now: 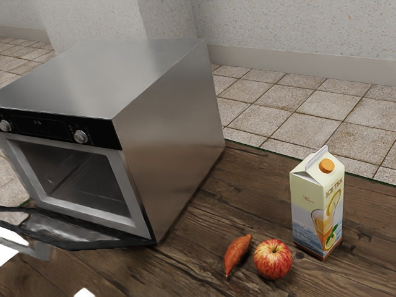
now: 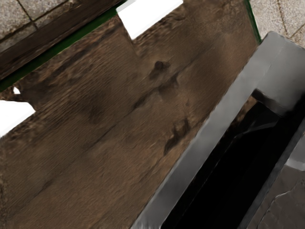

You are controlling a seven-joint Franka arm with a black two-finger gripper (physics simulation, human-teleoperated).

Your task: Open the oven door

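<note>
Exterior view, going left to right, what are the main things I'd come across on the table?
Oven, sweet potato, red and yellow apple, ice tea carton.

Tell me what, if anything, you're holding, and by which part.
I can't tell: the oven door handle runs close by my wrist camera, but whether it is gripped can't be made out.

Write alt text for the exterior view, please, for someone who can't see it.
A steel oven stands on a wooden table, its door swung down open; toward the exterior view's right are a sweet potato, a red apple and an upright ice tea carton.
</note>
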